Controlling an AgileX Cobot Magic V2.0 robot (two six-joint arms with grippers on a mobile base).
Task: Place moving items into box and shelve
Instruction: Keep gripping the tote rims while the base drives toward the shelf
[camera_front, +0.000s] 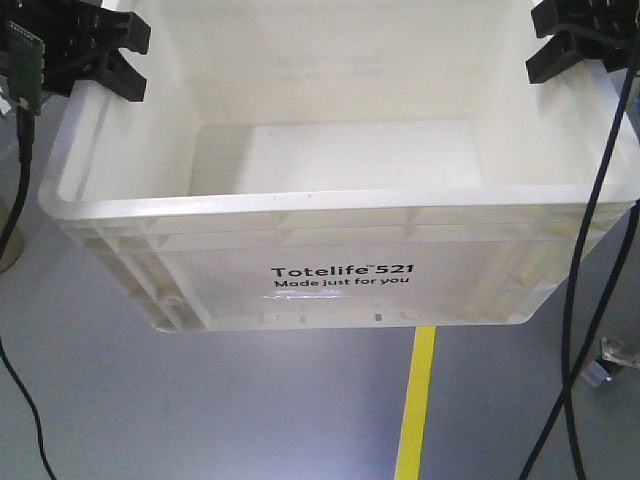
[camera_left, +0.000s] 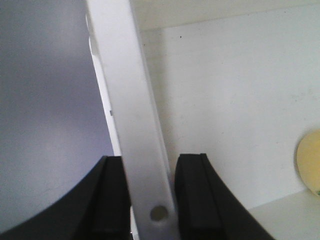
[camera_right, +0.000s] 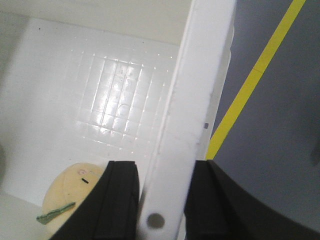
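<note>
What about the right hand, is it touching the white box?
Touching. Right wrist view: the right hand pinches the white box rim between both fingers, no gap.

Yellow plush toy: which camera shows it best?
The right wrist view: the yellow plush toy lies inside the box with face marks visible. The left wrist view catches only a pale yellow edge; the front view shows none of it.

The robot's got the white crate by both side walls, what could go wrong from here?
The left gripper and right gripper each pinch only a thin wall of the crate; it may slip or tilt. The loose yellow toy could roll and shift the load. The black cable hangs beside the crate and might snag.
</note>
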